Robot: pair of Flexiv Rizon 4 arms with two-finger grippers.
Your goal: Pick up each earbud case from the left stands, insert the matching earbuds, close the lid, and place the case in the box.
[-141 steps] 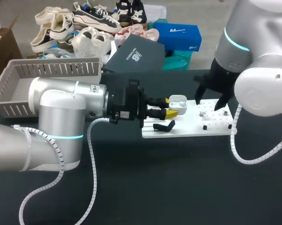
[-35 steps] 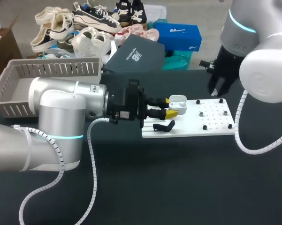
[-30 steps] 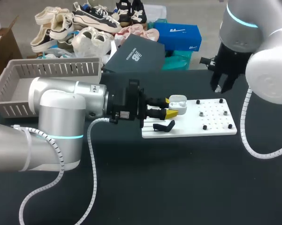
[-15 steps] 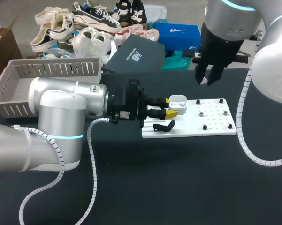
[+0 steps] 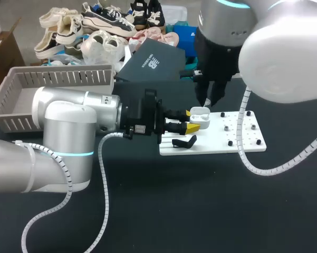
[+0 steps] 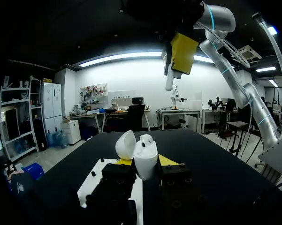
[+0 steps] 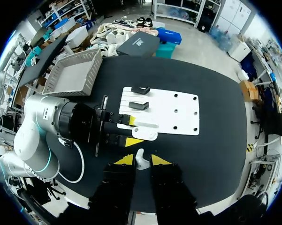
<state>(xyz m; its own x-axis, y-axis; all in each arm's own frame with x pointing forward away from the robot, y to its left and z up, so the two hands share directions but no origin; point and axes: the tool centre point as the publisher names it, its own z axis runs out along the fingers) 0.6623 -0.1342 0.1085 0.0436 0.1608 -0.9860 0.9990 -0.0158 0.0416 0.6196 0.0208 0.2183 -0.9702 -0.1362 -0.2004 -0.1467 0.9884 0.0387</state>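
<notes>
- Left gripper (image 6: 144,165): pinching earbud case (image 6: 145,158) from 2 sides, yellow tips against its lower body; case upright between the fingers, lid (image 6: 125,144) swung back, presumably to offer the cavity upward.
- Right gripper (image 7: 140,161): above the left one, tips closed on 1 earbud (image 7: 140,157), stem pointing down; judged lined up for insertion.
- Earbud case: glossy white plastic, rounded pebble form, domed hinged lid.
- Earbud: smooth white, slim and rounded.
- Board (image 5: 245,132): flat white panel beneath the grippers, dotted with small dark pegs; black angled stand (image 5: 184,141) just beside the left tips.
</notes>
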